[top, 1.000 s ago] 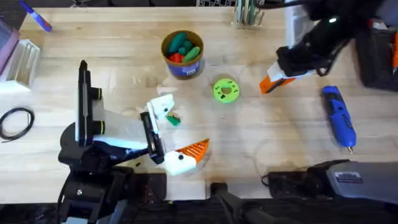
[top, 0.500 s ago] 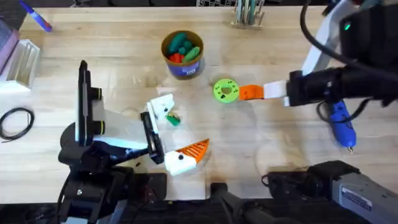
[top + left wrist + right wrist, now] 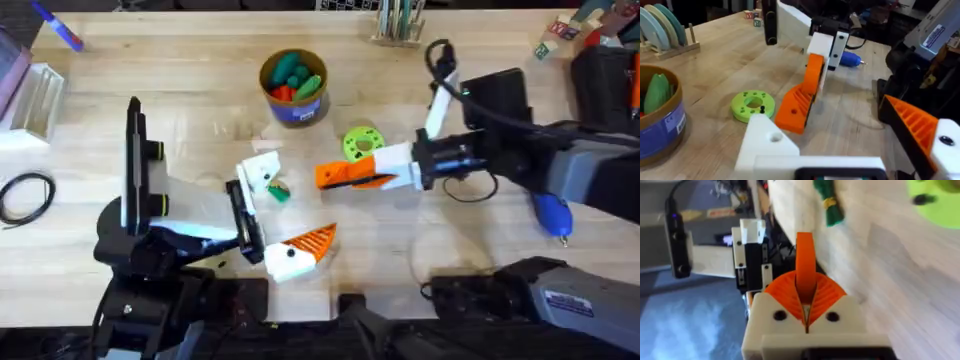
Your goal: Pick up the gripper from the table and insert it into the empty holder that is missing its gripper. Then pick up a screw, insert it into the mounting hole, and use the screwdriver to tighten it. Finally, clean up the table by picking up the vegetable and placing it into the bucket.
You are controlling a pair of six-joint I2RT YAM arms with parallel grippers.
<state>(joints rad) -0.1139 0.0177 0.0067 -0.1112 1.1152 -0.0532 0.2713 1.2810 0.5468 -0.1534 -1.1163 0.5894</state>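
My right gripper point(image 3: 342, 177) is shut on the small orange ribbed gripper point(image 3: 805, 255), which pokes out between its orange pads; the left wrist view shows that piece point(image 3: 794, 107) hanging just above the table. It hovers right of the empty white holder point(image 3: 262, 170), point(image 3: 767, 142) on my left gripper point(image 3: 285, 208), which is open with one orange pad point(image 3: 312, 240). The slim green vegetable point(image 3: 278, 191) lies between the left fingers. A small dark screw point(image 3: 761, 109) sits on the green disc point(image 3: 362, 143). The blue screwdriver point(image 3: 551, 212) lies right, half hidden by my arm. The bucket point(image 3: 293, 108) stands behind.
Plump teal and red toy vegetables fill the bucket. A marker point(image 3: 60, 30) and a clear box point(image 3: 35, 95) lie at the far left, a black cable loop point(image 3: 25, 195) below them. A rack point(image 3: 400, 20) and toy blocks point(image 3: 560, 35) line the back edge.
My right arm swept from the back right leftward past the green disc, carrying the orange piece down toward the white holder. The left arm has stayed still.
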